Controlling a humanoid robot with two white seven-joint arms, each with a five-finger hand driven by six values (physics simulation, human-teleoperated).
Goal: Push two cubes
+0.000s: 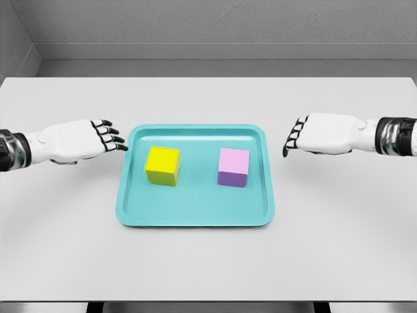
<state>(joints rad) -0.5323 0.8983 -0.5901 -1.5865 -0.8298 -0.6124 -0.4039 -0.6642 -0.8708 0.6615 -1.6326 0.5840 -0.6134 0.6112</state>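
On shallow teal plastic tray (195, 215): yellow cube (162, 165) left, pink cube (233, 167) right, apart. Left hand (73, 141) and right hand (326, 134) flank tray, fingers loosely extended, empty. Approach stage; next, likely push inward.

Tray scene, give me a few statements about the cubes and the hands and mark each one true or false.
1. The yellow cube and pink cube both sit on the teal tray. True.
2. The cubes touch each other. False: a gap of bare tray separates them.
3. The left hand grips the yellow cube. False: it is open, outside the tray's left edge.
4. The right hand holds nothing. True.
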